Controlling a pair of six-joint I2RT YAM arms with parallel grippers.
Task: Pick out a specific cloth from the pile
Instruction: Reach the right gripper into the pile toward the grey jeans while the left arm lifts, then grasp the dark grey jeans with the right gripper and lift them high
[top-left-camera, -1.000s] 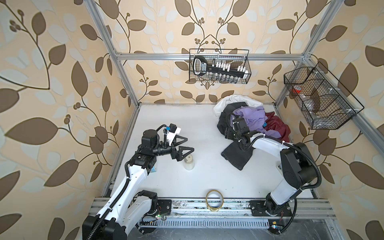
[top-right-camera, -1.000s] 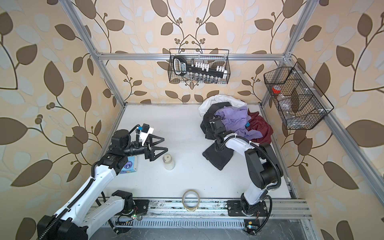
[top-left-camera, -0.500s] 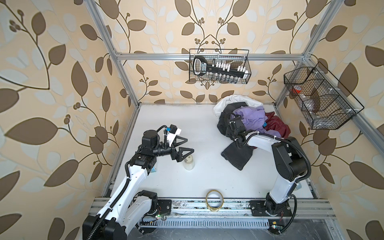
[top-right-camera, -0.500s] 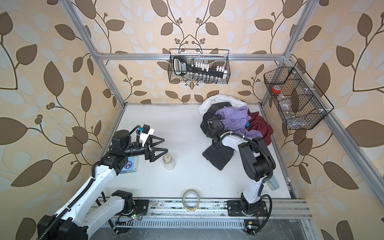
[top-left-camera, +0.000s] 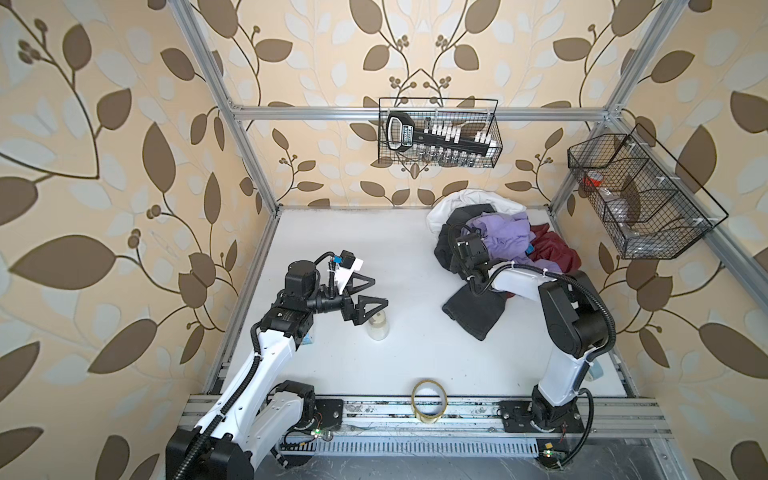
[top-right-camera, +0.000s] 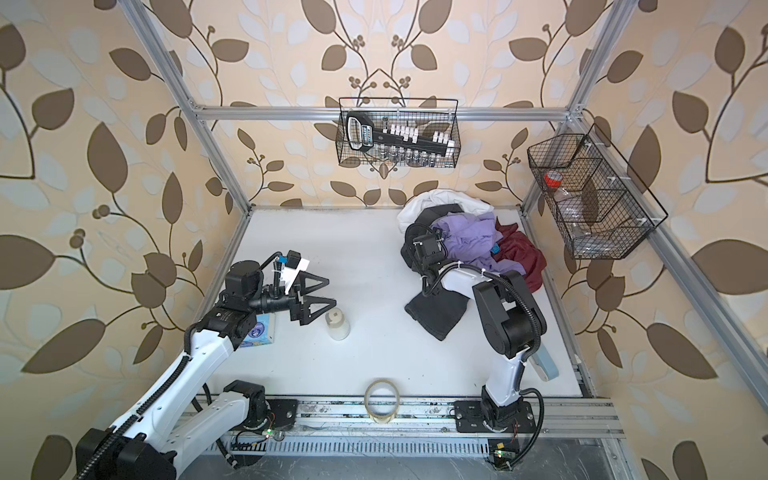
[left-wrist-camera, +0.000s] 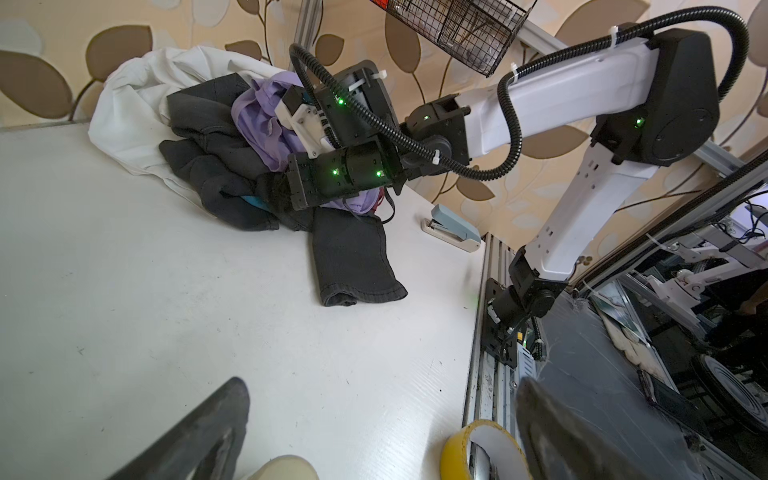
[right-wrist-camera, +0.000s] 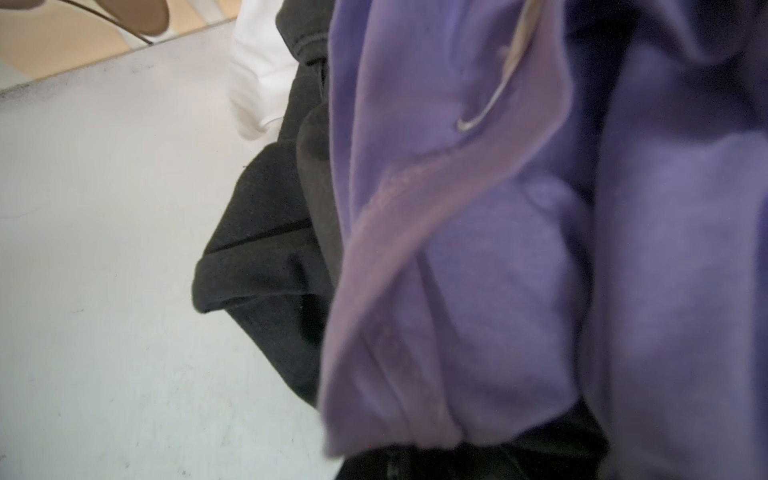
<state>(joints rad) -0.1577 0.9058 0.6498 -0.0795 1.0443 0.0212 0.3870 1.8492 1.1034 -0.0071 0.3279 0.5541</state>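
Taking the bottle on the table as the mark: the pile sits behind it and to the right, in the far corner. The cloth trails from the pile's near side, right of the bottle. A tape roll stands before the bottle at the near edge; a packet lies left.

Robot lab cell: aluminium frame
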